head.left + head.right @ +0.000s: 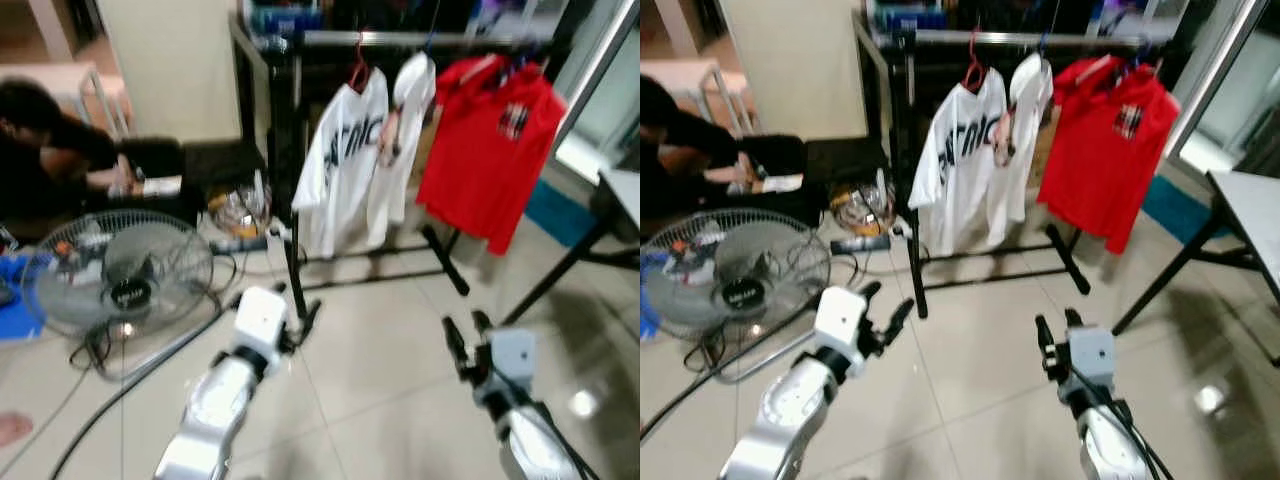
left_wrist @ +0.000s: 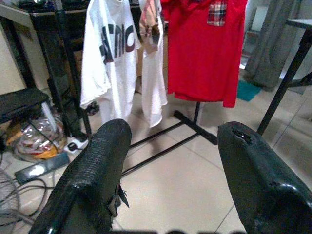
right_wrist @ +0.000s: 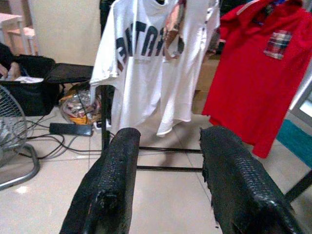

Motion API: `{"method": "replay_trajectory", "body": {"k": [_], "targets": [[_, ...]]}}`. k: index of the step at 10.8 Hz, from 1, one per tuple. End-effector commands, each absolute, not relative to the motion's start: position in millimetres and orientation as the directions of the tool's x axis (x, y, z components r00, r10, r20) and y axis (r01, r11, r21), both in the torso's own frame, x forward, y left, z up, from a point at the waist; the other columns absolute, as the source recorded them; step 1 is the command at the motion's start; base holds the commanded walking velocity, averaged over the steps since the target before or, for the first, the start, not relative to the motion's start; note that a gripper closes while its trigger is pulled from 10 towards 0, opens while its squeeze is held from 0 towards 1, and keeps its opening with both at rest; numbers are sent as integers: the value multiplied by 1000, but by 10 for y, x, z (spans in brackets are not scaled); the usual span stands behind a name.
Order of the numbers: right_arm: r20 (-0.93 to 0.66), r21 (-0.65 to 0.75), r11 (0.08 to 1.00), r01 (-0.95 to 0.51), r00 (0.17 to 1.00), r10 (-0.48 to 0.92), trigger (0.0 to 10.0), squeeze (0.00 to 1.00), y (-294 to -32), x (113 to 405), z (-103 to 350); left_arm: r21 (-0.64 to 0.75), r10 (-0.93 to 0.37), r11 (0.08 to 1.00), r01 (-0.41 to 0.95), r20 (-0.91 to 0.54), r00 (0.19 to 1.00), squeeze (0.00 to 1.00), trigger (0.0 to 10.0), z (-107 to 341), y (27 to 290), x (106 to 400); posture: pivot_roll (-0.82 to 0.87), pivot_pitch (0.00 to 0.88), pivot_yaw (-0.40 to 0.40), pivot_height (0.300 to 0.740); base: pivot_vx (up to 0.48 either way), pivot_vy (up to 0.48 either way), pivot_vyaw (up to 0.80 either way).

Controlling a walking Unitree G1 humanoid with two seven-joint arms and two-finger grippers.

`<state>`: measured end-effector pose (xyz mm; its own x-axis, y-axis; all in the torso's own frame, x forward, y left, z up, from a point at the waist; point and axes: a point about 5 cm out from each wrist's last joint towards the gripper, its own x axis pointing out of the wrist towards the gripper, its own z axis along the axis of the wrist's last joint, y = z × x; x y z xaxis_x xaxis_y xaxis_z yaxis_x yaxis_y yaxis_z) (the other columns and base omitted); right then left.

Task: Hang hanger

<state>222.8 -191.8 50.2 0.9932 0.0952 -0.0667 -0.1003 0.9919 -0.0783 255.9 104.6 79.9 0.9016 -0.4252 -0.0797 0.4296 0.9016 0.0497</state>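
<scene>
Both grippers, left (image 1: 880,318) and right (image 1: 1058,335), hover open and empty in front of the clothes rack (image 1: 1020,40). A red hanger (image 1: 973,72), somewhat blurred, hangs on the rack carrying a white shirt (image 1: 960,165), beside a red shirt (image 1: 1105,150).

Head stereo pair: set high, aimed forward and down across the floor (image 1: 380,350) toward the rack (image 1: 400,40), which is held in the upper middle, well off. Both arms are caught at the lower edge. Slight blur is noted. The two eye views share nearly the whole scene; in the right eye view everything is shifted a little leftward.

Left wrist view: taken low, along the left gripper (image 2: 173,161), faced at the white shirt (image 2: 109,53) and red shirt (image 2: 204,48); closer than the head views.

Right wrist view: taken low, along the right gripper (image 3: 168,165), faced at the same shirts.

All four views share the shirts and the rack's foot bar (image 3: 165,149).
</scene>
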Motion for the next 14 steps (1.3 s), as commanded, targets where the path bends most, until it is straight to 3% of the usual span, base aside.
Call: {"method": "replay_trajectory", "body": {"k": [1, 12, 14], "targets": [[-82, -90, 993, -76, 994, 68, 10000, 0, -1997, 2218, 488, 46, -445, 892, 450, -83, 892, 0, 10000, 800, 973, 2556, 41, 66, -22, 740, 0, 0, 0], [-71, -128, 991, 33, 997, -42, 10000, 0, -2095, 2256, 487, 16, -396, 917, 398, -66, 916, 0, 10000, 818, 1015, 2591, 57, 67, -29, 740, 0, 0, 0], [-74, -126, 992, 24, 997, -34, 10000, 0, -2086, 2271, 480, 16, -390, 920, 391, -65, 919, 0, 10000, 820, 1029, 2592, 63, 67, -32, 740, 304, 0, 0]]}}
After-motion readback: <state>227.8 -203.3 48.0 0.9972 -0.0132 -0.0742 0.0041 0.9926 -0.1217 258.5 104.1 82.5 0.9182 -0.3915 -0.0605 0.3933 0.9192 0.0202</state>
